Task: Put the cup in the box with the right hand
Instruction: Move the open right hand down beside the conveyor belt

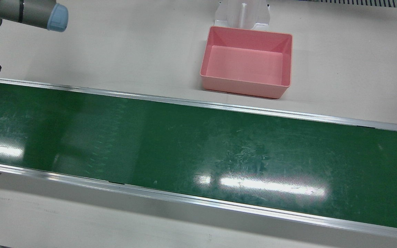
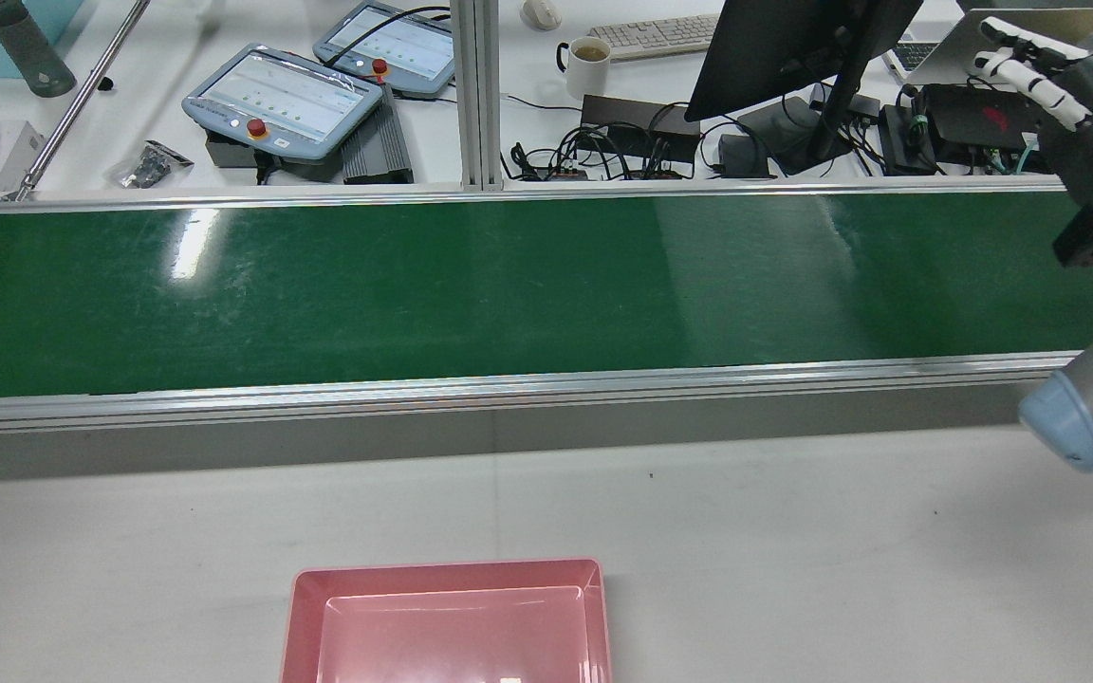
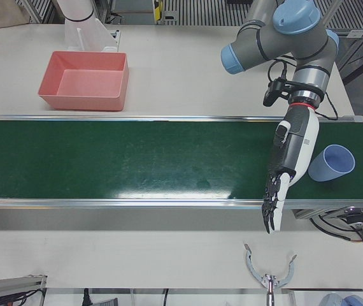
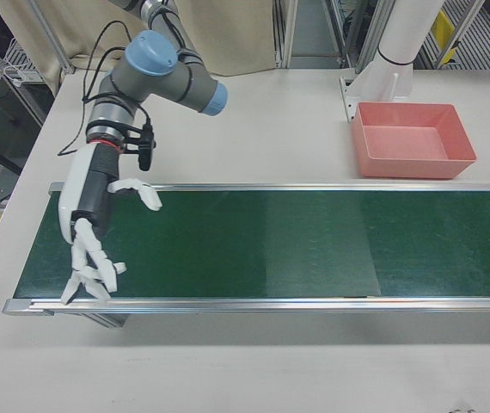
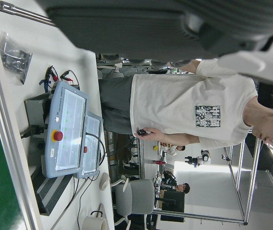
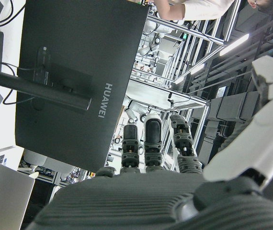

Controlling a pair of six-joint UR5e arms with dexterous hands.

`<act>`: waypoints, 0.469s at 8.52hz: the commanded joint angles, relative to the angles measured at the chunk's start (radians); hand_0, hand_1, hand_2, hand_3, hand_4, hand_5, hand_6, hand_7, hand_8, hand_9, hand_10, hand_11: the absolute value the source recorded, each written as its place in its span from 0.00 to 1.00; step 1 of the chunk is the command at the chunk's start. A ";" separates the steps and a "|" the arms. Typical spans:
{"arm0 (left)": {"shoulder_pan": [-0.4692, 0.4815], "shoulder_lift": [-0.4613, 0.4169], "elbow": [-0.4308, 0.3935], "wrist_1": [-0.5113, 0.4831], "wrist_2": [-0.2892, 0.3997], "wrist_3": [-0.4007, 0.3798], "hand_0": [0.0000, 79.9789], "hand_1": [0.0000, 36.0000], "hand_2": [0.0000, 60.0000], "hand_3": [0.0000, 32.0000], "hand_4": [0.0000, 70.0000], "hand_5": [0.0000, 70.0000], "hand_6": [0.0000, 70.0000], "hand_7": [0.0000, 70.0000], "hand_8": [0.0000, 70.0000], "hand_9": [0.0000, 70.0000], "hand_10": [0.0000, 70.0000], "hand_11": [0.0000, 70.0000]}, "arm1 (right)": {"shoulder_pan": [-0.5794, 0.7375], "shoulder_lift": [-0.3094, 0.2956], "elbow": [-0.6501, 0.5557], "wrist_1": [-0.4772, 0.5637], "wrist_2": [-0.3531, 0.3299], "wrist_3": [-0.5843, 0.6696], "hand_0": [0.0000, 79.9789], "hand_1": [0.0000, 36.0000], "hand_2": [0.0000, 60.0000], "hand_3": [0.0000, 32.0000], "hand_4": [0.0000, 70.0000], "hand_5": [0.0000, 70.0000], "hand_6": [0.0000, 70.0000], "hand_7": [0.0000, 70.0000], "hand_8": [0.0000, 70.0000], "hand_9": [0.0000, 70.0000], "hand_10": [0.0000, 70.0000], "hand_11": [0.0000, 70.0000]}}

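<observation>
A light blue cup (image 3: 332, 163) stands on the green belt (image 3: 137, 159) at its far right end in the left-front view; no other view shows it. My left hand (image 3: 292, 152) is open, fingers stretched across the belt's near edge, just left of the cup and not touching it. My right hand (image 4: 93, 228) is open and empty over the opposite end of the belt, fingers spread; it also shows in the rear view (image 2: 1068, 95). The pink box (image 1: 243, 86) is empty on the white table beside the belt, also seen in the right-front view (image 4: 417, 168).
A white pedestal (image 1: 243, 13) stands right behind the box. The right arm's elbow (image 1: 29, 13) hangs over the table corner. Beyond the belt a desk holds teach pendants (image 2: 286, 100), a mug (image 2: 589, 62) and a monitor (image 2: 793, 47). A person (image 5: 189, 110) stands there.
</observation>
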 commanded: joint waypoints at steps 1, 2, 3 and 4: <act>0.000 0.001 -0.001 -0.001 -0.001 0.000 0.00 0.00 0.00 0.00 0.00 0.00 0.00 0.00 0.00 0.00 0.00 0.00 | -0.236 0.118 0.033 -0.034 0.176 -0.021 0.41 0.33 0.49 0.00 0.14 0.02 0.18 0.89 0.13 0.35 0.00 0.00; 0.000 0.001 -0.002 -0.001 0.001 0.000 0.00 0.00 0.00 0.00 0.00 0.00 0.00 0.00 0.00 0.00 0.00 0.00 | -0.280 0.161 0.053 -0.068 0.207 -0.051 0.46 0.36 0.50 0.00 0.15 0.02 0.18 0.92 0.14 0.36 0.00 0.00; 0.000 0.001 -0.001 -0.001 0.001 0.000 0.00 0.00 0.00 0.00 0.00 0.00 0.00 0.00 0.00 0.00 0.00 0.00 | -0.300 0.193 0.093 -0.146 0.236 -0.084 0.44 0.34 0.48 0.00 0.13 0.02 0.18 0.90 0.14 0.36 0.00 0.00; 0.000 0.000 -0.002 0.001 0.001 0.000 0.00 0.00 0.00 0.00 0.00 0.00 0.00 0.00 0.00 0.00 0.00 0.00 | -0.334 0.212 0.099 -0.159 0.284 -0.100 0.41 0.32 0.47 0.00 0.13 0.02 0.17 0.87 0.13 0.35 0.00 0.00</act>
